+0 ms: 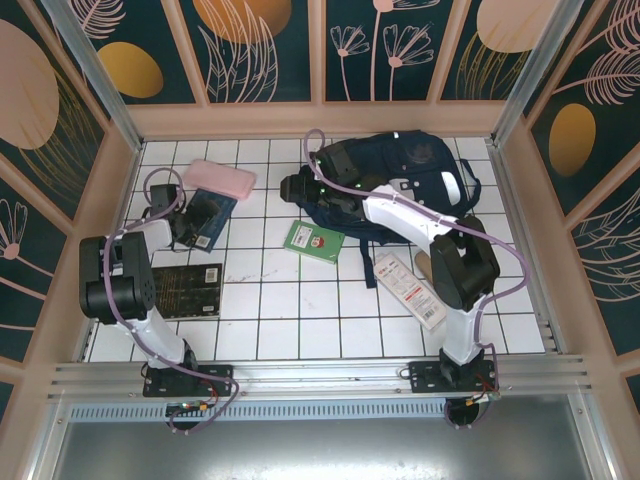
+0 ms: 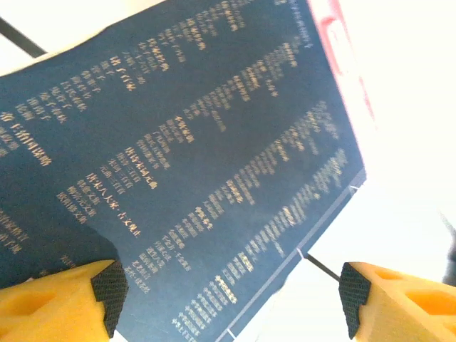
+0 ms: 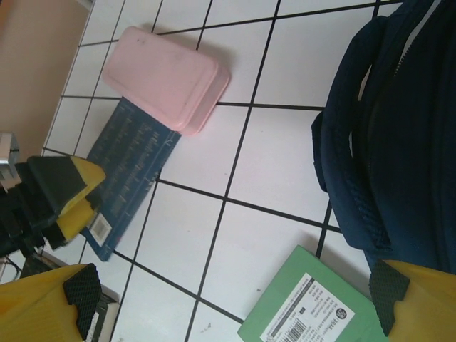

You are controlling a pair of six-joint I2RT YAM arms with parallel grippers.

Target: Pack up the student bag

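While the left gripper (image 2: pixel 229 296) hangs wide over the blue book (image 2: pixel 199 164), the right gripper (image 3: pixel 235 292) gapes empty beside the bag (image 3: pixel 406 128).

A pink case (image 1: pixel 220 179) overlaps a blue book (image 1: pixel 212 218), green book (image 1: pixel 314 241) nearby.

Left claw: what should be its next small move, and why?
The left claw hangs open close over the blue book, whose corner lies between the pads. So it should probably lower a little and close on that edge. The pink case overlaps the book's far end, so lifting slowly seems wise.
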